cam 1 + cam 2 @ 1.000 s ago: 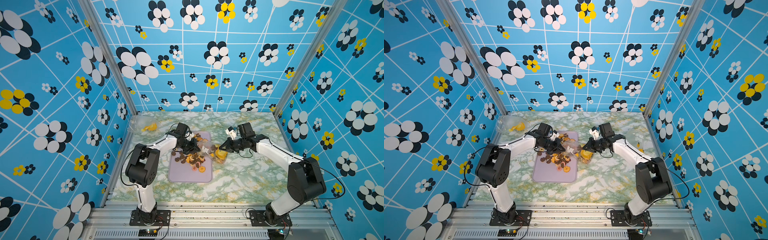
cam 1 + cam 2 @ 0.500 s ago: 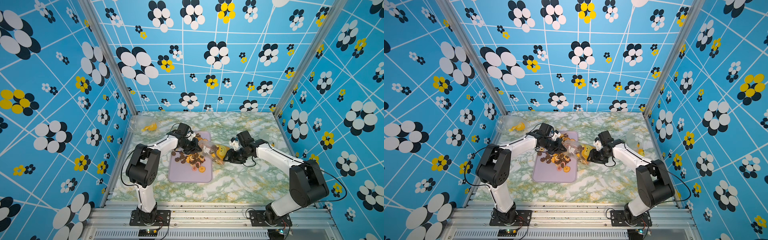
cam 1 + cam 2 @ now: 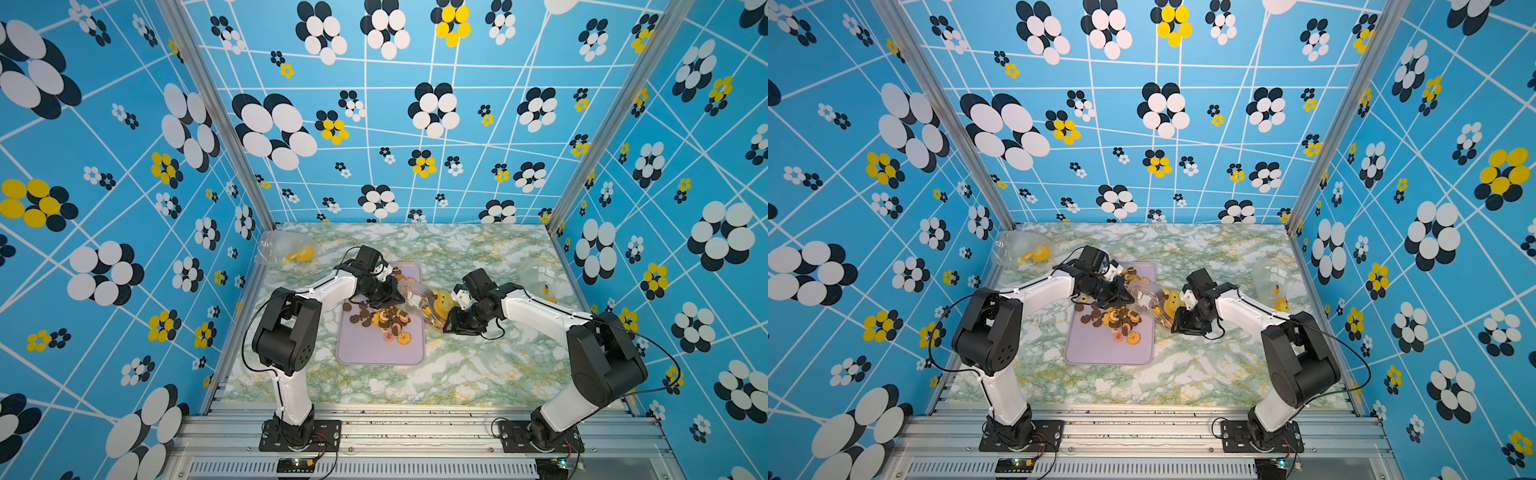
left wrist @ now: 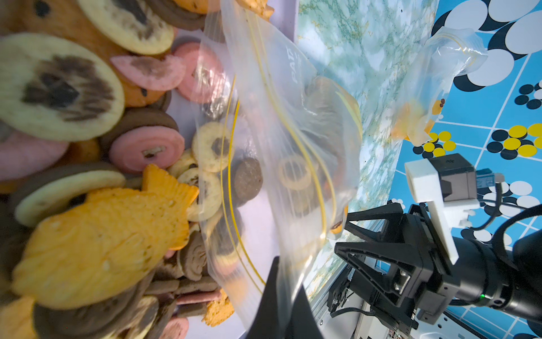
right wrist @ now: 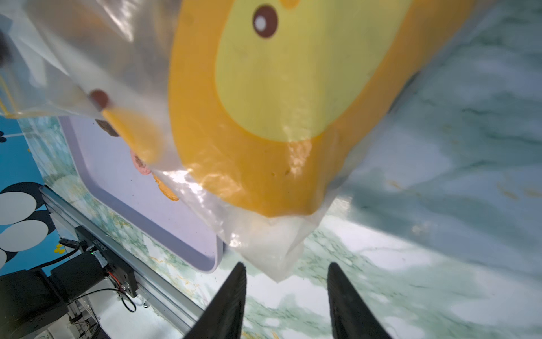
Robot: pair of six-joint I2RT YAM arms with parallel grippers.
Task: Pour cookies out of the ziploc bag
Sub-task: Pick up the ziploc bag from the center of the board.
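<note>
The flat lilac tray [image 3: 380, 353] holds most of the small round brown, orange and pink cookies [image 3: 382, 322]. The left gripper [image 3: 397, 296] pinches the mouth of the clear plastic zip bag [image 3: 419, 297]. The right gripper [image 5: 286, 265] gapes empty at the bag's bottom corner. Next: grab that corner and lift.

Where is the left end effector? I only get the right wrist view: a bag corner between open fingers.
Observer: In both top views the left end effector is shut on the mouth of the ziploc bag, above the tray.
Operator: Any cookies out?
Observer: Yes, a pile of cookies lies on the tray.
Operator: Bag empty?
Observer: No, the left wrist view shows a few inside.
</note>
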